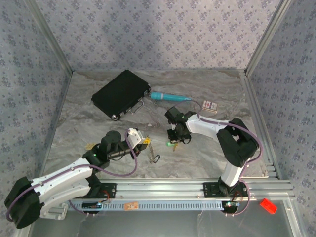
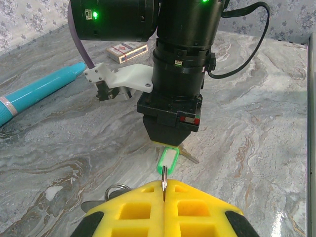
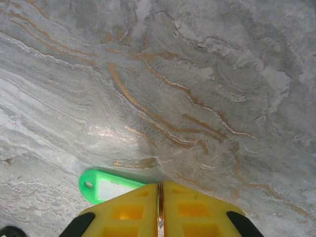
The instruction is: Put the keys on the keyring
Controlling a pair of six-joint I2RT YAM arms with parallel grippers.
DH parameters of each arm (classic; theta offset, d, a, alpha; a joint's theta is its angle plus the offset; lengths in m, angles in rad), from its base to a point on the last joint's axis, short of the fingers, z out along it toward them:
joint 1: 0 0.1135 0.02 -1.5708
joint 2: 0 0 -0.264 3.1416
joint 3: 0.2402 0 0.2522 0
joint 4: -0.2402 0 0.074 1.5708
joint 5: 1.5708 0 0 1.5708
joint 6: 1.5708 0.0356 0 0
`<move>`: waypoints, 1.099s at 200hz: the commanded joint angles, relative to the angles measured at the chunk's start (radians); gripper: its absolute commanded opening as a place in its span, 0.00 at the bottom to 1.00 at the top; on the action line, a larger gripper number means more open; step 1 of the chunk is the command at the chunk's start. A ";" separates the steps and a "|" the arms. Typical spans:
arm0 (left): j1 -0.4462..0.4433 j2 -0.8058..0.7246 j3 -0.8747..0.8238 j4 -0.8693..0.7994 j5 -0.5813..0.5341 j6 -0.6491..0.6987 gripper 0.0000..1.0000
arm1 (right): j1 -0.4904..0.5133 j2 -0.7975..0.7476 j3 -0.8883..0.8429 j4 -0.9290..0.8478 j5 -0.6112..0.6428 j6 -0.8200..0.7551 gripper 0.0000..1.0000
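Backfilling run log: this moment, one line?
left gripper: shut on keyring | right gripper: part open around green key's ring

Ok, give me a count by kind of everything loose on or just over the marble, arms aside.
Black case: 1
Teal pen: 1
Small card box: 1
Green-tagged key: 1
Keyring with chain: 1
Small brassy bit, too small to name: 1
Total: 6

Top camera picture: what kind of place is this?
Probably a robot test booth: patterned wall panels in metal frames box in a marble-look table, and the left arm and right arm are bolted to a rail at its near edge.
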 commanded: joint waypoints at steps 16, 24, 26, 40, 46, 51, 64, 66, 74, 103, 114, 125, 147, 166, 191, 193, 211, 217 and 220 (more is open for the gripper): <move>-0.004 -0.019 0.033 0.008 0.012 0.015 0.00 | 0.007 0.025 0.032 -0.035 0.016 -0.013 0.11; -0.004 -0.020 0.032 0.008 0.013 0.016 0.00 | 0.008 0.025 0.031 -0.036 0.017 -0.013 0.10; -0.005 -0.021 0.032 0.009 0.013 0.015 0.00 | 0.008 0.025 0.032 -0.036 0.016 -0.014 0.10; -0.004 -0.021 0.032 0.008 0.013 0.015 0.00 | 0.008 0.027 0.034 -0.037 0.019 -0.015 0.08; -0.005 -0.022 0.032 0.007 0.012 0.016 0.00 | 0.008 0.026 0.034 -0.037 0.017 -0.015 0.07; -0.005 -0.022 0.032 0.007 0.013 0.016 0.00 | 0.008 0.025 0.034 -0.038 0.018 -0.014 0.06; -0.004 -0.023 0.033 0.007 0.012 0.015 0.00 | 0.009 0.022 0.036 -0.041 0.020 -0.014 0.03; -0.004 -0.024 0.033 0.006 0.012 0.015 0.00 | 0.010 0.021 0.037 -0.041 0.021 -0.014 0.02; -0.005 -0.024 0.033 0.006 0.013 0.016 0.00 | 0.010 0.015 0.036 -0.043 0.023 -0.016 0.00; -0.004 -0.028 0.035 0.003 0.007 0.011 0.00 | 0.014 -0.056 0.014 -0.019 0.028 -0.032 0.00; -0.004 -0.030 0.038 -0.002 0.001 0.006 0.00 | 0.014 -0.113 -0.006 0.012 0.020 -0.055 0.00; -0.004 -0.034 0.039 -0.005 -0.003 0.000 0.00 | 0.015 -0.180 -0.033 0.048 0.018 -0.082 0.00; -0.004 -0.038 0.045 -0.007 -0.007 -0.026 0.00 | 0.027 -0.331 -0.099 0.121 0.008 -0.179 0.00; -0.006 -0.038 0.055 -0.013 -0.008 -0.054 0.00 | 0.033 -0.441 -0.145 0.183 -0.040 -0.269 0.00; -0.005 -0.041 0.073 -0.025 0.003 -0.091 0.00 | 0.040 -0.572 -0.207 0.276 -0.156 -0.422 0.00; -0.005 -0.042 0.075 -0.027 0.003 -0.094 0.00 | 0.040 -0.582 -0.212 0.285 -0.164 -0.432 0.00; -0.006 -0.042 0.092 -0.042 0.012 -0.113 0.00 | 0.052 -0.666 -0.257 0.360 -0.233 -0.550 0.00; -0.006 -0.041 0.094 -0.045 0.018 -0.121 0.00 | 0.058 -0.686 -0.266 0.375 -0.250 -0.585 0.00; -0.006 -0.042 0.097 -0.046 0.021 -0.124 0.00 | 0.060 -0.694 -0.269 0.381 -0.259 -0.602 0.00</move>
